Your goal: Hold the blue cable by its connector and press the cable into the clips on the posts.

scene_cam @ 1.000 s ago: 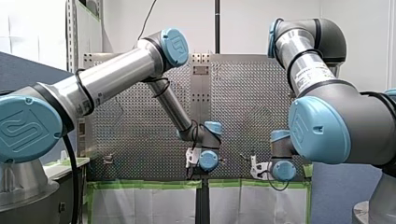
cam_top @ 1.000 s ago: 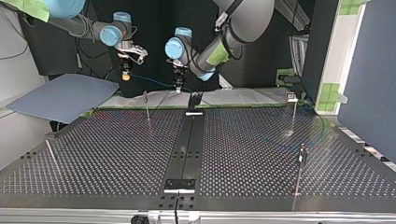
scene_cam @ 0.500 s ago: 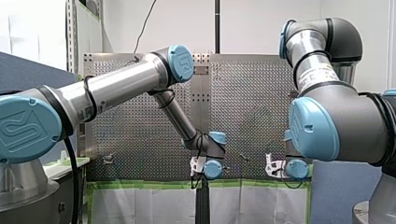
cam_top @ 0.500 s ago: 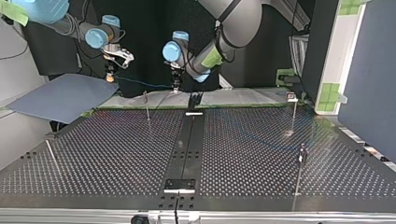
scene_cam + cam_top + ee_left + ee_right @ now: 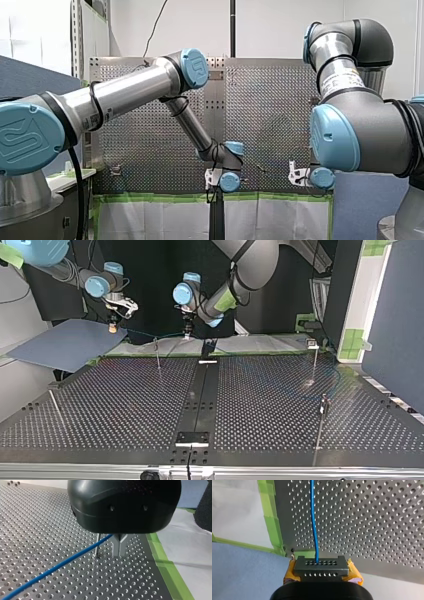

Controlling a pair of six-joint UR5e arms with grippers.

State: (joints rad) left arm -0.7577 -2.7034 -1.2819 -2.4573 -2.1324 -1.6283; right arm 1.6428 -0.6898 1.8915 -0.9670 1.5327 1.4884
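Blue cable (image 5: 314,525), thin and bendy, stretches between both hands above the worktop (image 5: 37,530). The right hand (image 5: 322,571) squeezes its hard grey connector (image 5: 321,563), the safest place to hold. The left hand (image 5: 119,545) looks pinched narrow on the cable.

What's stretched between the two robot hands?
A blue cable, running from the connector in my right gripper to my left gripper. The top view shows it.
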